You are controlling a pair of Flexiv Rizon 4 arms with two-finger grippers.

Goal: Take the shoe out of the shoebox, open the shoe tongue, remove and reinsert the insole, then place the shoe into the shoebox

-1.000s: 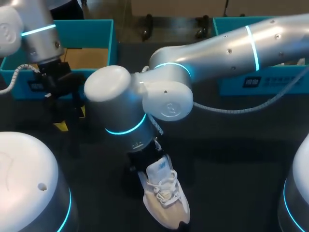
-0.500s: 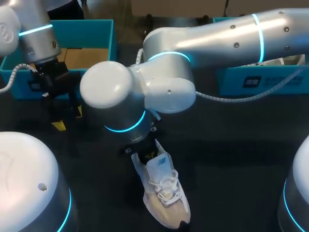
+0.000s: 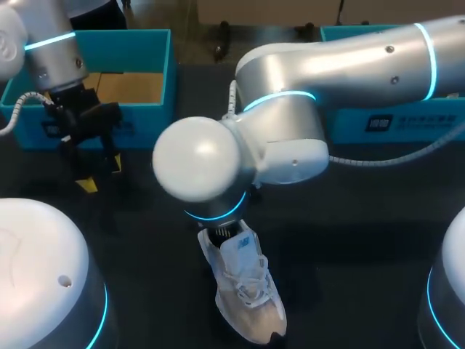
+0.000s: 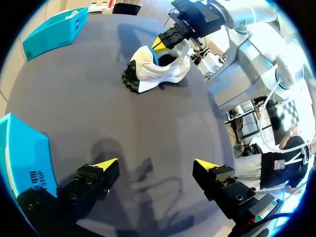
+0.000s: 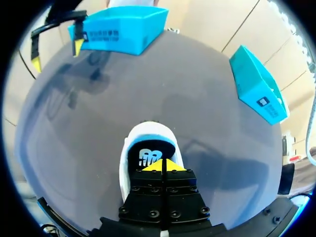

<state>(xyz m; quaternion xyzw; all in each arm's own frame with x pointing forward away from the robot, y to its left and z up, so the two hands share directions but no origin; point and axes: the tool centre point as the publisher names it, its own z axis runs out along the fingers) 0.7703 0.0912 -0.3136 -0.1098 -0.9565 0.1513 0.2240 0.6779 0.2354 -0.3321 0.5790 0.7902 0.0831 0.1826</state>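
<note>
Right hand (image 5: 162, 166), pinched shut, hovers at the soft, light shoe (image 3: 247, 298); its tongue offers grip. Left hand (image 4: 155, 165) gapes empty

White lace-up shoe (image 3: 247, 298) I see upright on the table (image 3: 349, 240), toe toward my side, dark insole (image 5: 150, 154) inside, open teal shoebox (image 3: 138, 43) far left.
</note>
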